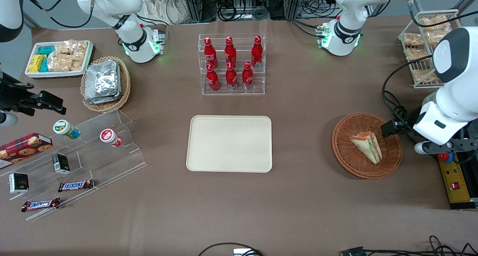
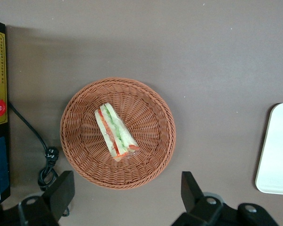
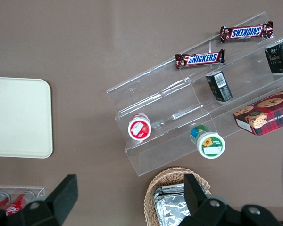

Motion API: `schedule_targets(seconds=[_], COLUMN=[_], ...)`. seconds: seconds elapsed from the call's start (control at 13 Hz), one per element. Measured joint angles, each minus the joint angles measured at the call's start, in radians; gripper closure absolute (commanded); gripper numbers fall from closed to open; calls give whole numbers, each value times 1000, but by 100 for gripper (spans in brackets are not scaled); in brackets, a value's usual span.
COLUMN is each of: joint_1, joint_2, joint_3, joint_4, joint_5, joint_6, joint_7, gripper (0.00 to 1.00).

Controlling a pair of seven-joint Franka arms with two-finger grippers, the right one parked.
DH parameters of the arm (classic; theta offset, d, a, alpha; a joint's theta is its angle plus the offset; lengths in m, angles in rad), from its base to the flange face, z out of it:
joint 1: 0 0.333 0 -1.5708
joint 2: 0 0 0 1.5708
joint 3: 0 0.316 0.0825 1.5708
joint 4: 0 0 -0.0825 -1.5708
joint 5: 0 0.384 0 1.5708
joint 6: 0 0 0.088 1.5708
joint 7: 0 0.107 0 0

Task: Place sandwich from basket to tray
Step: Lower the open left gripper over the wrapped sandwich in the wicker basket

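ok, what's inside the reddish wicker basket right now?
Only the sandwich, lying on its side in the basket. The weave under it is covered. The end effector hangs open above the basket's edge, holding nothing.

The gripper (image 2: 125, 195) hangs over the working arm's end of the table, its fingers (image 2: 61, 188) spread, their bases cut off by the picture's edge. The tray (image 2: 276, 150) is cropped there. The basket's (image 1: 366, 145) rim is partly hidden by the arm.
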Motion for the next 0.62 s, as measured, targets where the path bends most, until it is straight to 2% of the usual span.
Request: schedule_targets(seconds=[0.62], joint_1=[22], joint_2=[46], joint_3=[15], joint_4=[-9], joint_5=[1], joint_6=[10], joint_7=[-62], gripper=[0])
